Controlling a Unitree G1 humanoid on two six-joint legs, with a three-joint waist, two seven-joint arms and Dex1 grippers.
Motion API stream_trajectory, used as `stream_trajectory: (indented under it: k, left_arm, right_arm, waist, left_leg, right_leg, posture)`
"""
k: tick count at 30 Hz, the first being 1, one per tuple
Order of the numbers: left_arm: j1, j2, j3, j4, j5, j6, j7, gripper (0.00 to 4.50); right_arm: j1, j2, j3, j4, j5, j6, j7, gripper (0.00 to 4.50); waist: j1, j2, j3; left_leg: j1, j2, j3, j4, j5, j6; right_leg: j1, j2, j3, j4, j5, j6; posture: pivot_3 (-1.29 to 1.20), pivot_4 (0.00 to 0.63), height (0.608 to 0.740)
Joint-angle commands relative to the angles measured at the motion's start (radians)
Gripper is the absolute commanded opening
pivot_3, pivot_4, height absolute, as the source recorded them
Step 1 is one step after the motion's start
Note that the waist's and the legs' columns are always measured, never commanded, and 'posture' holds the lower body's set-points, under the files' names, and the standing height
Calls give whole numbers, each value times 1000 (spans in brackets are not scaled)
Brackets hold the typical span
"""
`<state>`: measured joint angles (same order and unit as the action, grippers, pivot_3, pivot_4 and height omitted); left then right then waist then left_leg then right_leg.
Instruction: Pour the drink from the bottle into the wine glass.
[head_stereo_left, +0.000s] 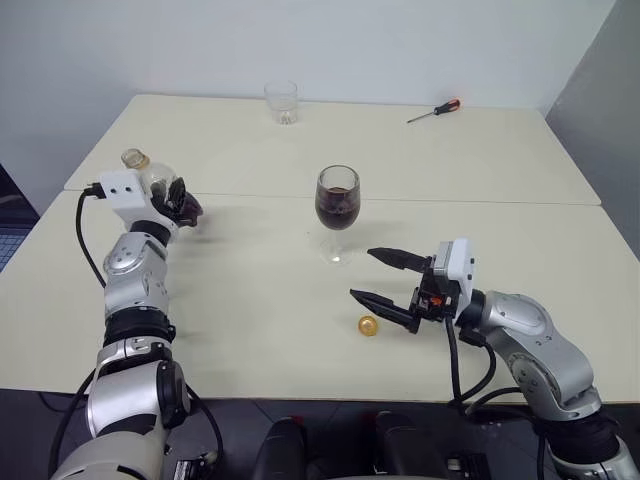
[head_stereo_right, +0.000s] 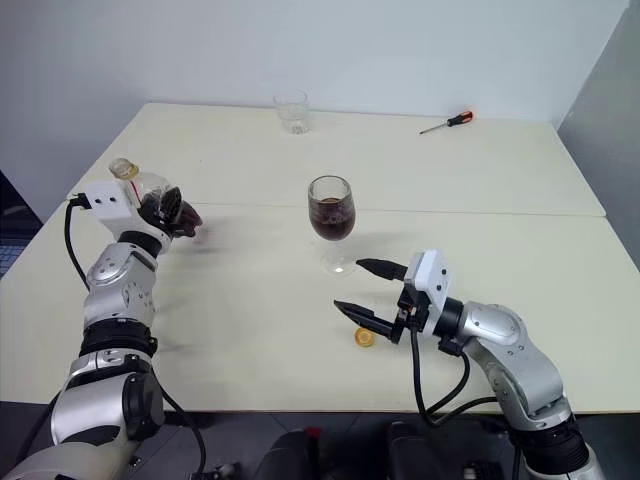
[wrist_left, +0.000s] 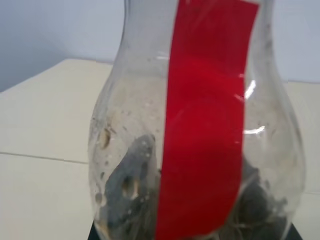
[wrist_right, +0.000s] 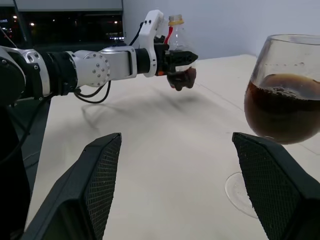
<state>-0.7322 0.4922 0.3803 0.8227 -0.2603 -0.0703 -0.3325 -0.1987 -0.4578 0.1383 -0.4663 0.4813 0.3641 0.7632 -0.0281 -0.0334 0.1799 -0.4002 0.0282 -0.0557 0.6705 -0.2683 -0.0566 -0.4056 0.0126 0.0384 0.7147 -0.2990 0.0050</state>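
Most of the pouring looks done: wine glass (head_stereo_left: 337, 200) near the table's (head_stereo_left: 250, 330) middle, about half full of dark drink (head_stereo_left: 336, 209), bottle (head_stereo_left: 152, 178) nearly empty with only dregs. Clamped on that bottle, left end effector (head_stereo_left: 178, 203) above the table's left side, well apart from the glass. Fingers wide apart and empty on right end effector (head_stereo_left: 385, 277), just beside the glass's foot; yellow cap (head_stereo_left: 368, 325) lying nearby.

Tumbler (head_stereo_left: 282, 101), screwdriver (head_stereo_left: 434, 111) on table (head_stereo_left: 500, 160)
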Motion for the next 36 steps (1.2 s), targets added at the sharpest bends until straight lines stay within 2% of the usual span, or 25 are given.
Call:
stream_trajectory:
  k: [1, 13, 14, 15, 16, 20, 22, 23, 29, 36]
  left_arm:
    - [-4, 16, -8, 26, 21, -29, 20, 1187]
    - [1, 18, -24, 46, 43, -53, 31, 1187]
    - [-1, 18, -23, 46, 42, -54, 31, 1887]
    - [-2, 18, -23, 47, 42, -54, 32, 2113]
    - [-3, 18, -23, 48, 41, -55, 31, 2552]
    - [-4, 19, -20, 44, 36, -51, 25, 3667]
    - [1, 20, -18, 36, 32, -47, 21, 4387]
    - [4, 20, -17, 31, 31, -45, 21, 4488]
    - [60, 12, -8, -88, -2, 11, 9, 4488]
    - [199, -1, -3, -389, -61, 174, 26, 4488]
  right_arm:
    - [-13, 8, -12, -16, -2, -8, -12, 3793]
    - [-38, 11, -13, 9, -10, -12, -17, 3793]
    - [-40, 12, -13, 10, -11, -14, -17, 3793]
    - [-41, 12, -13, 11, -12, -15, -17, 3793]
    - [-43, 12, -13, 12, -12, -16, -17, 3793]
    - [-43, 9, -16, 13, -12, -14, -17, 3793]
    - [-42, 7, -17, 14, -13, -15, -16, 3793]
    - [-42, 7, -18, 14, -13, -15, -16, 3793]
    - [-39, -3, -21, 10, -20, -25, -1, 3793]
    - [-24, -20, -36, -16, -15, -17, 1, 3793]
  waist:
    - [0, 0, 0]
    - [0, 0, 0]
    - [0, 0, 0]
    - [0, 0, 0]
    - [0, 0, 0]
    - [0, 0, 0]
    - [0, 0, 0]
    - [0, 0, 0]
    - [0, 0, 0]
    - [0, 0, 0]
  left_leg:
    - [0, 0, 0, 0, 0, 0]
    - [0, 0, 0, 0, 0, 0]
    - [0, 0, 0, 0, 0, 0]
    - [0, 0, 0, 0, 0, 0]
    - [0, 0, 0, 0, 0, 0]
    - [0, 0, 0, 0, 0, 0]
    - [0, 0, 0, 0, 0, 0]
    - [0, 0, 0, 0, 0, 0]
    - [0, 1, 0, 0, 0, 0]
    - [0, 2, -1, 0, 0, 0]
  right_leg:
    - [0, 0, 0, 0, 0, 0]
    - [0, 0, 0, 0, 0, 0]
    - [0, 0, 0, 0, 0, 0]
    - [0, 0, 0, 0, 0, 0]
    - [0, 0, 0, 0, 0, 0]
    - [0, 0, 0, 0, 0, 0]
    - [0, 0, 0, 0, 0, 0]
    - [0, 0, 0, 0, 0, 0]
    - [0, 0, 0, 0, 0, 0]
    - [0, -1, 2, 0, 0, 0]
  posture:
    - [0, 150, 740]
    - [0, 150, 740]
    - [0, 150, 740]
    - [0, 150, 740]
    - [0, 150, 740]
    - [0, 150, 740]
    - [0, 150, 740]
    - [0, 150, 740]
    - [0, 150, 740]
    - [0, 150, 740]
